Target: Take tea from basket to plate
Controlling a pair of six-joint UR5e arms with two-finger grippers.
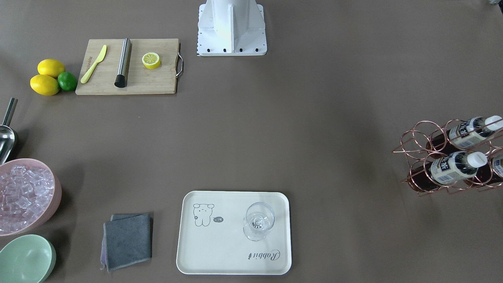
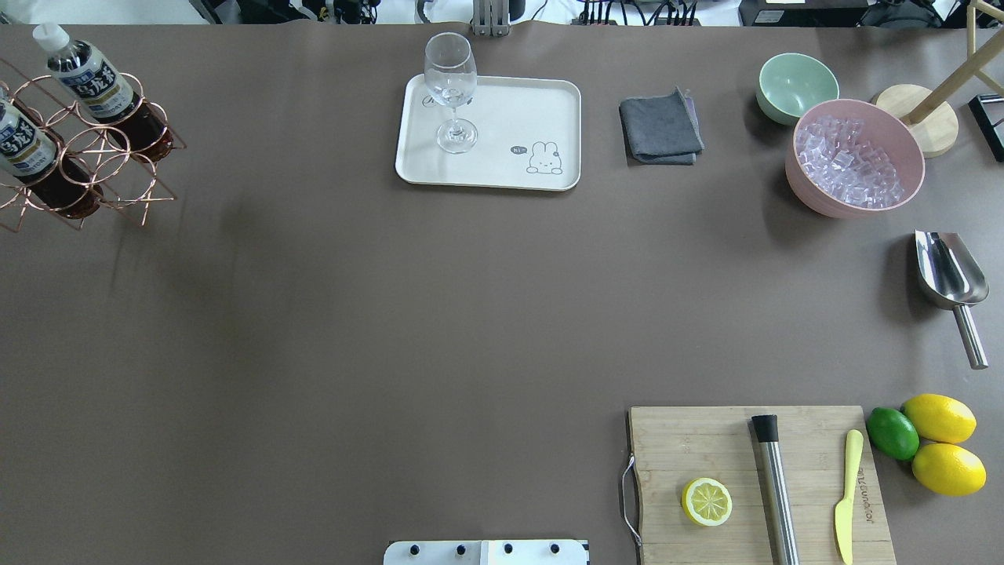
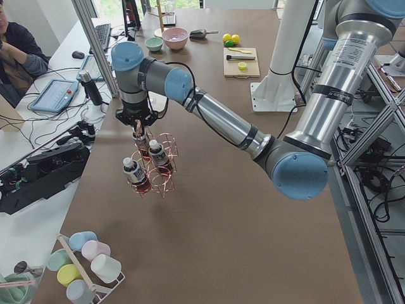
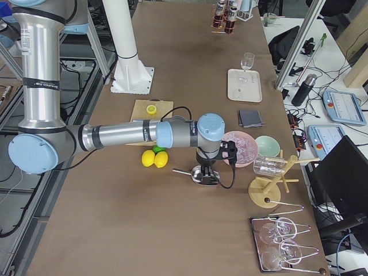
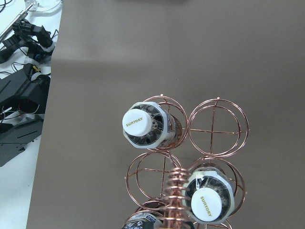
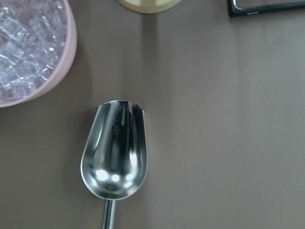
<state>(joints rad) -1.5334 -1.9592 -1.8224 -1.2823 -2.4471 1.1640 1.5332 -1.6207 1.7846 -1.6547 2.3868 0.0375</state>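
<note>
The copper wire basket [image 1: 415, 138] is on my left side. Several tea bottles [image 1: 462, 132] with white caps lie tilted in its rings [image 2: 118, 169]. From the left wrist view I look straight down on two caps [image 5: 139, 125] and the coiled handle [image 5: 175, 191]. My left gripper [image 3: 140, 131] is just above the basket; I cannot tell whether it is open or shut. The cream plate [image 1: 220, 251] sits at the far middle [image 2: 510, 106]. My right gripper [image 4: 206, 165] hovers over the steel scoop [image 6: 115, 150], state unclear.
A wine glass [image 1: 258, 221] stands on the plate. A grey cloth [image 2: 660, 128], a green bowl [image 2: 796, 86] and a pink bowl of ice [image 2: 855, 157] sit beyond it. A cutting board [image 2: 757, 482] with lemon half, knife and muddler, plus lemons [image 2: 941, 443], lies near right.
</note>
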